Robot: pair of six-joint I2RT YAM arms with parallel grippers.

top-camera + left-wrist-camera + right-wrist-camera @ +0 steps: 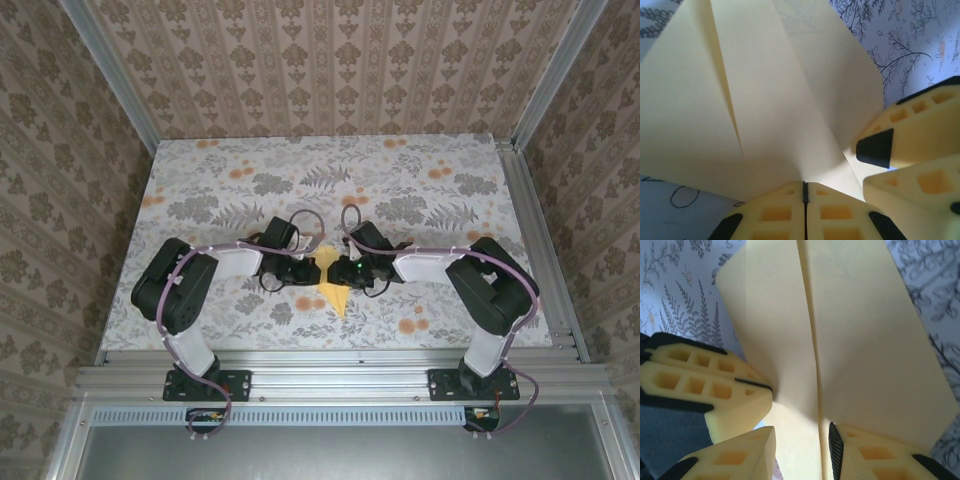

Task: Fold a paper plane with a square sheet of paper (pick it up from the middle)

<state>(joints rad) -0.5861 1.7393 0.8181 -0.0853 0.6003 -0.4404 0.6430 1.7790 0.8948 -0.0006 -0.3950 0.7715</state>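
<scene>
The left pincer (805, 192) is clenching the folded paper (770, 100) between its tips. The right pincer (802, 442) is gaping around it, just alongside. Gripped on one side only, the paper may be sagging, skewing the next fold.

The paper (765, 100) is thin, smooth and dull, with sharp folds in it. The tabletop cloth (250, 170) looks soft and not shiny, with printed flowers. The left claw (805, 186) and the right claw (799, 440) are pale, smooth plastic with dull black tips. The rail (340, 372) at the near edge is grey, slightly shiny metal.
</scene>
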